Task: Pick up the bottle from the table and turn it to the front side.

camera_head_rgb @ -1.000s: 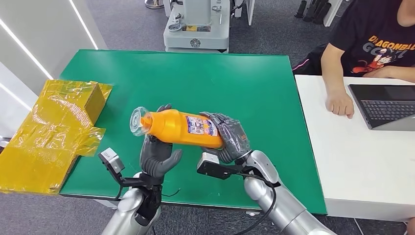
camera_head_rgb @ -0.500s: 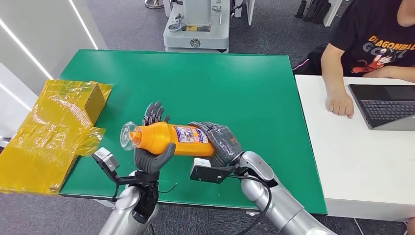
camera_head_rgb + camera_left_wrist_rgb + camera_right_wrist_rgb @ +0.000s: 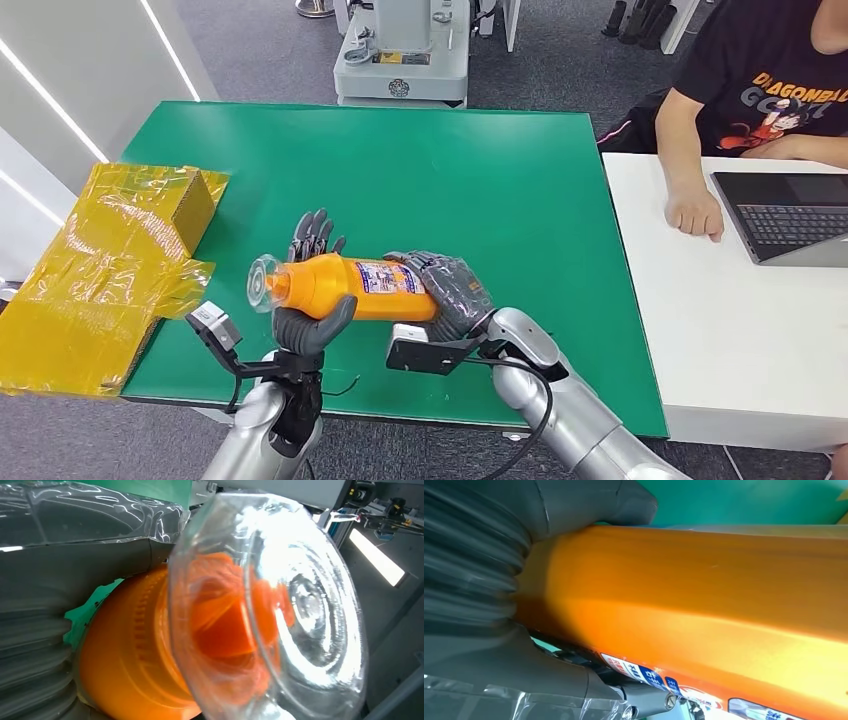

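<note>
Green table (image 3: 480, 170): yellow film-wrapped box (image 3: 165, 200) and crumpled yellow film (image 3: 80, 300) overhang its left edge.

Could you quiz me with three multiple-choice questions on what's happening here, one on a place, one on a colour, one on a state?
1. Where is the yellow wrapped box?
A. on the green table's left edge
B. on the white desk
C. on the floor

2. What colour is the bottle?
A. blue
B. orange
C. white

3. How is the bottle held?
A. lying untouched on the table
B. by a person
C. sideways, off the table, between both robot hands

Answers: 1 A, it sits at the green table edge. 2 B, orange body, clear cap. 3 C, the left robot hand cradles the neck end and the right robot hand grips the base.
</note>
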Tool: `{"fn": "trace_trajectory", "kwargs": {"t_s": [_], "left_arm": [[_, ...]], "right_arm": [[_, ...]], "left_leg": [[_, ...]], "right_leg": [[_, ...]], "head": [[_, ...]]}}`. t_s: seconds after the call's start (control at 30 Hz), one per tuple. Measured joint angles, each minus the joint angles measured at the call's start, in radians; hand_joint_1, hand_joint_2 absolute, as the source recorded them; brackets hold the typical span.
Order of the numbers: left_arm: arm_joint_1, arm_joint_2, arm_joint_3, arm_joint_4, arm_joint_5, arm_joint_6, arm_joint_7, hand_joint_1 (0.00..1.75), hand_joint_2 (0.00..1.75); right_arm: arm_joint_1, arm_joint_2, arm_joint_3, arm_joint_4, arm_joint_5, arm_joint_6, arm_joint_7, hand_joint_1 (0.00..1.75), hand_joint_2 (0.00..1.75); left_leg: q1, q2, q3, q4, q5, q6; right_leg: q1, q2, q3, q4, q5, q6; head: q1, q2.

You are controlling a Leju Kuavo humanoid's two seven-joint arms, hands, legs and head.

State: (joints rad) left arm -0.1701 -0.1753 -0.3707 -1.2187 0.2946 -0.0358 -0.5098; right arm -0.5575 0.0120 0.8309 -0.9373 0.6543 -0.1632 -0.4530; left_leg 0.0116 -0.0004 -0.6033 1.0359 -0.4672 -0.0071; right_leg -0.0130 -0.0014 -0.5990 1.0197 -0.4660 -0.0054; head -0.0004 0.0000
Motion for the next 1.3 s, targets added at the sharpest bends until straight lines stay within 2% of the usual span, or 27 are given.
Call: {"fn": "trace_trajectory", "kwargs": {"t_s": [0.93, 0.97, 1.07, 1.1, 1.3], "left_arm": [[0.014, -0.003, 0.009, -0.033, -0.015, 0.019, 0.013, 0.0, 1.75], [0.014, -0.003, 0.009, -0.033, -0.015, 0.019, 0.013, 0.31, 1.75], [0.014, -0.003, 0.009, -0.033, -0.015, 0.019, 0.013, 1.61, 1.75], [0.015, -0.003, 0.009, -0.034, -0.015, 0.019, 0.013, 1.73, 1.75], [0.017, -0.004, 0.009, -0.035, -0.02, 0.016, 0.013, 1.75, 1.75]], "right_arm": [[0.006, -0.007, -0.003, -0.028, 0.046, 0.024, 0.027, 1.75, 1.75], [0.006, -0.007, -0.003, -0.028, 0.046, 0.024, 0.027, 1.75, 1.75], [0.006, -0.007, -0.004, -0.028, 0.046, 0.025, 0.028, 1.75, 1.75], [0.006, -0.007, -0.004, -0.028, 0.046, 0.025, 0.029, 1.75, 1.75], [0.006, -0.01, -0.008, -0.028, 0.049, 0.034, 0.033, 1.75, 1.75]], "left_leg": [[0.0, 0.0, 0.0, 0.0, 0.0, 0.0], [0.0, 0.0, 0.0, 0.0, 0.0, 0.0], [0.0, 0.0, 0.0, 0.0, 0.0, 0.0], [0.0, 0.0, 0.0, 0.0, 0.0, 0.0], [0.0, 0.0, 0.0, 0.0, 0.0, 0.0]], "right_leg": [[0.0, 0.0, 0.0, 0.0, 0.0, 0.0], [0.0, 0.0, 0.0, 0.0, 0.0, 0.0], [0.0, 0.0, 0.0, 0.0, 0.0, 0.0], [0.0, 0.0, 0.0, 0.0, 0.0, 0.0], [0.0, 0.0, 0.0, 0.0, 0.0, 0.0]], "head": [[0.0, 0.0], [0.0, 0.0], [0.0, 0.0], [0.0, 0.0], [0.0, 0.0]]}}
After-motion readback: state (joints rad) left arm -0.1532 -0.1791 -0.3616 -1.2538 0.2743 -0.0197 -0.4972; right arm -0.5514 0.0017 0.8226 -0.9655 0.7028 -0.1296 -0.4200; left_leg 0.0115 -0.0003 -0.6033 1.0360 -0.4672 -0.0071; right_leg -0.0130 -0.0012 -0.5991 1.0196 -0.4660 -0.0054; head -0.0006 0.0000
